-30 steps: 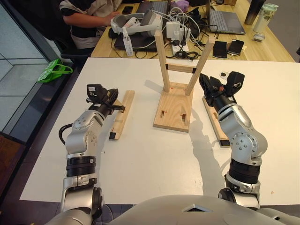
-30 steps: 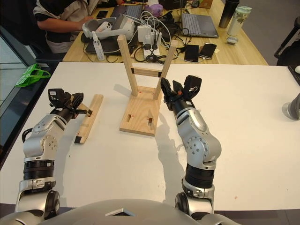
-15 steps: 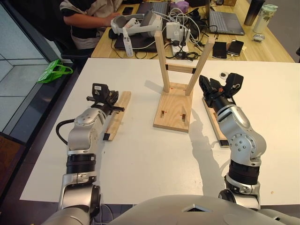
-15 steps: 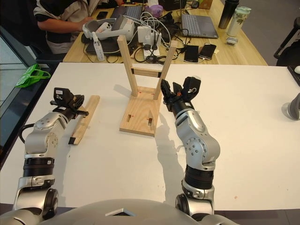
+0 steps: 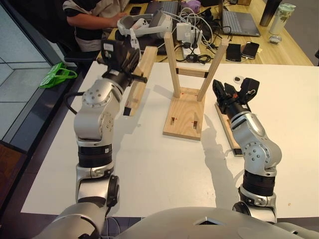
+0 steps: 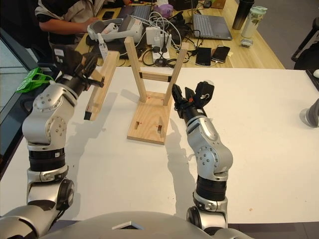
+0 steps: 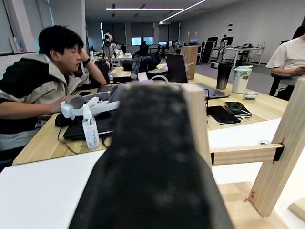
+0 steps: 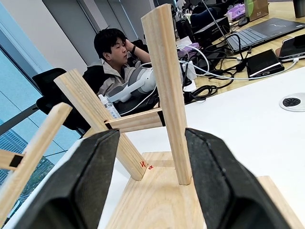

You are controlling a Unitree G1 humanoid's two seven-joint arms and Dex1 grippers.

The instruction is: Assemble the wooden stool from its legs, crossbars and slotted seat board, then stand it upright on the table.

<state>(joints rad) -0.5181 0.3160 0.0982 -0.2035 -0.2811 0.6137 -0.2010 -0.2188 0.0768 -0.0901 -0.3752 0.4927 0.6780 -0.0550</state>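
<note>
Above the table's (image 5: 149, 164) left side | left gripper (image 5: 134, 67) clamped on leg piece (image 5: 133, 94), long axis sloping away | seat board (image 5: 182, 122) to its right | right gripper (image 5: 235, 91) open, empty

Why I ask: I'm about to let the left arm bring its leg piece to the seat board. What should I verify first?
1. Left gripper shut on the leg piece, held clear of the table: ok.
2. Seat board flat on the table, two legs and crossbar standing in it: ok.
3. Near slots empty, facing up: ok.
4. Right gripper bracing the board: not ok, jaws open beside a standing leg.
5. Firmness of the left grip: cannot tell.
</note>
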